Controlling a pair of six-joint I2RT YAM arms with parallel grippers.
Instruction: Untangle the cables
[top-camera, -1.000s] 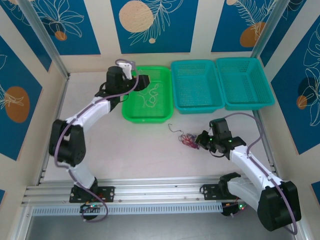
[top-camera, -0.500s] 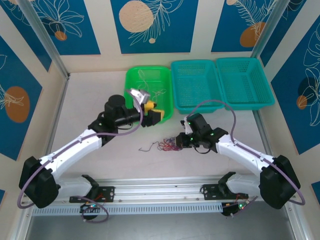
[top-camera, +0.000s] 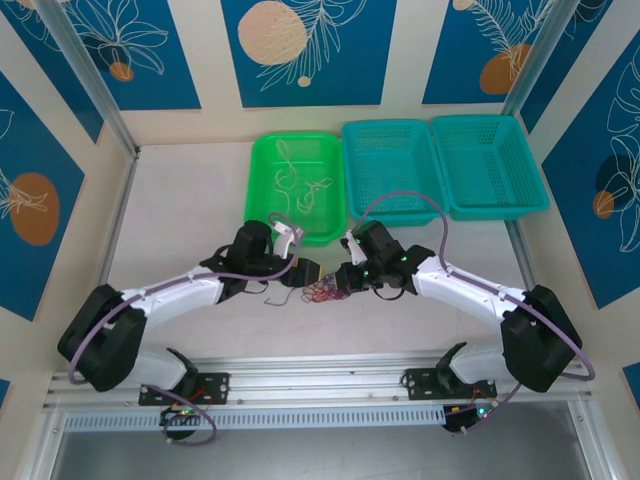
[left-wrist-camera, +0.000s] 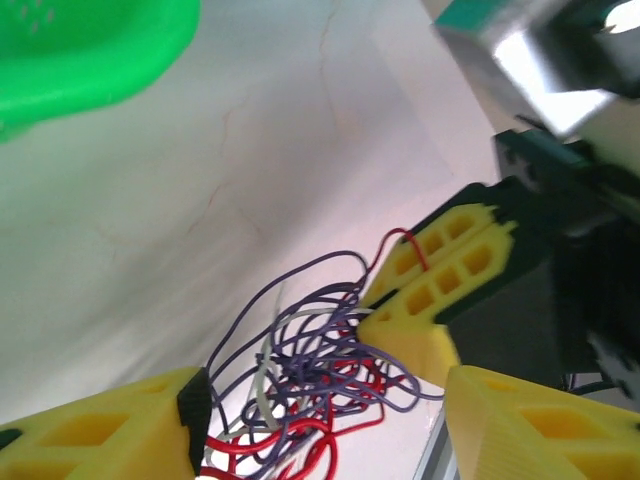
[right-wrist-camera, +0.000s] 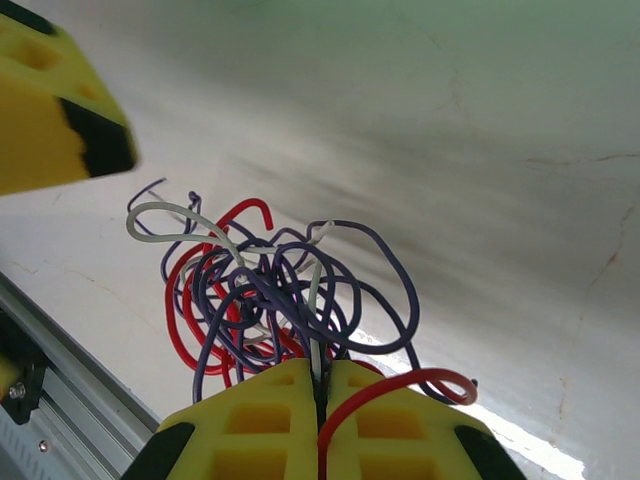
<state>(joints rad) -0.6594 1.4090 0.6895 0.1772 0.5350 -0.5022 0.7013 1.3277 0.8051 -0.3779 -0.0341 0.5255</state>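
Note:
The cables (top-camera: 322, 291) are a small knot of purple, red and white wires held up off the table in front of the green basket. My right gripper (top-camera: 343, 278) is shut on several strands at the knot's right side. In the right wrist view its yellow fingertips (right-wrist-camera: 322, 378) are pressed together on a white and a red wire, with the loops (right-wrist-camera: 270, 290) fanning out ahead. My left gripper (top-camera: 305, 272) is at the knot's left side and open. In the left wrist view the cables (left-wrist-camera: 320, 370) lie between its wide-apart fingers (left-wrist-camera: 325, 400), and the right gripper's fingers (left-wrist-camera: 440, 280) face it.
A green basket (top-camera: 251, 200) behind the knot holds loose white wires (top-camera: 300, 190). Two teal baskets (top-camera: 392, 200) (top-camera: 490, 170) stand to its right. A thin dark strand (top-camera: 271, 297) trails left of the knot. The aluminium rail (top-camera: 320, 370) runs along the near edge.
The left arm swung from the green basket down to the knot and its jaws narrowed a little. The right gripper, still shut, carried the knot leftward towards the left gripper.

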